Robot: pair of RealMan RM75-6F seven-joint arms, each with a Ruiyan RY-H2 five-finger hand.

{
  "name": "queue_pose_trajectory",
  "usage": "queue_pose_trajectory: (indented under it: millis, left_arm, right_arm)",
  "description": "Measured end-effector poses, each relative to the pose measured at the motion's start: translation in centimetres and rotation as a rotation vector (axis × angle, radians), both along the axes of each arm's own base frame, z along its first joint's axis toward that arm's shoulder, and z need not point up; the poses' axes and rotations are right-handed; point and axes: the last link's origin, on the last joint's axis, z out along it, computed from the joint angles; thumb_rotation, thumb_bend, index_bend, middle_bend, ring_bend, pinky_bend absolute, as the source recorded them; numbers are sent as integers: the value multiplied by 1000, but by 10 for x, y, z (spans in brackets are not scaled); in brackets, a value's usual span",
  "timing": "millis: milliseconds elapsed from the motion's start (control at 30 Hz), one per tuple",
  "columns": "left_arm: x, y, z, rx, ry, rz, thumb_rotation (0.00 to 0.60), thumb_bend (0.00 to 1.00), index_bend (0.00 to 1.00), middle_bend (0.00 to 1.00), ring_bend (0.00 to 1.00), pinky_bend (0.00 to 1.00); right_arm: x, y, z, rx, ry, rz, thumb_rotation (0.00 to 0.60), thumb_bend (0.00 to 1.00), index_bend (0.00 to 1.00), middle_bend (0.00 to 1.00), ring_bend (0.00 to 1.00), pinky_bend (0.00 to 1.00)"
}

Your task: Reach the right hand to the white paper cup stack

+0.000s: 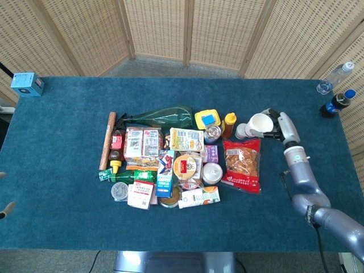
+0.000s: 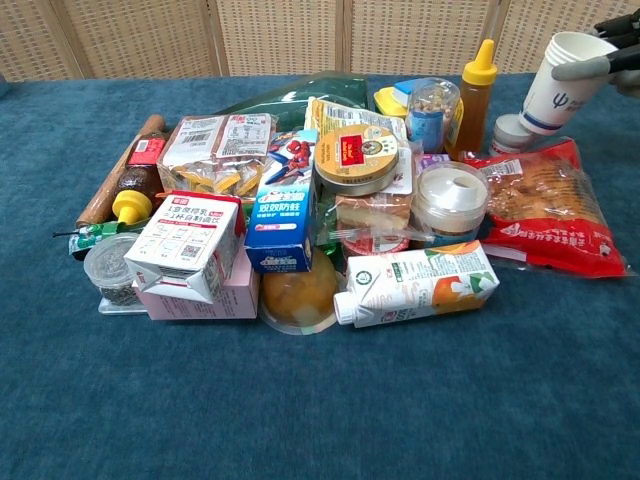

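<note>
The white paper cup stack [image 1: 259, 124] [image 2: 570, 68] is tilted with its mouth up and to the right, off its earlier spot beside the yellow squeeze bottle [image 1: 228, 124] [image 2: 473, 84]. My right hand [image 1: 278, 126] [image 2: 618, 58] grips it near the rim, fingers wrapped around its wall. A small white round piece [image 1: 242, 131] [image 2: 511, 131] remains on the cloth where the stack stood. Only the fingertips of my left hand [image 1: 4, 209] show at the far left edge of the head view, spread apart and holding nothing.
A red snack bag [image 1: 242, 162] [image 2: 547, 205] lies just below the cup. Packed groceries fill the middle of the blue table [image 1: 68, 199]. A cola bottle [image 1: 336, 103] and a water bottle [image 1: 335, 77] stand at the right edge, a blue box [image 1: 27, 83] at the far left.
</note>
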Motion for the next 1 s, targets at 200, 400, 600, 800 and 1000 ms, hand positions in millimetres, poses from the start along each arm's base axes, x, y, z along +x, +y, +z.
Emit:
queue_pose_trajectory:
  millis: [200,400,600,800,1000]
  left_arm:
    - [3,4,-4,-15,-3,-16,600,0,271,284,215,0]
    - [4,6,-6,-22,-5,-27,600,0,270,285,215,0]
    - [5,7,-9,-30,-11,-39,600,0,270,285,216,0]
    - [5,6,-9,-30,-12,-46,600,0,269,284,215,0]
    - [6,6,-10,-29,-16,-53,600,0,269,284,215,0]
  right_arm:
    - [-10,20,26,-83,-34,2,600,35,550,821,989,930]
    - [-9,40,61,-164,-60,28,600,34,548,819,987,930]
    - [0,63,88,-211,-76,55,600,34,546,818,987,928]
    - [10,83,105,-245,-74,86,600,33,546,818,987,928]
    - [12,91,111,-248,-59,102,600,33,546,817,988,927]
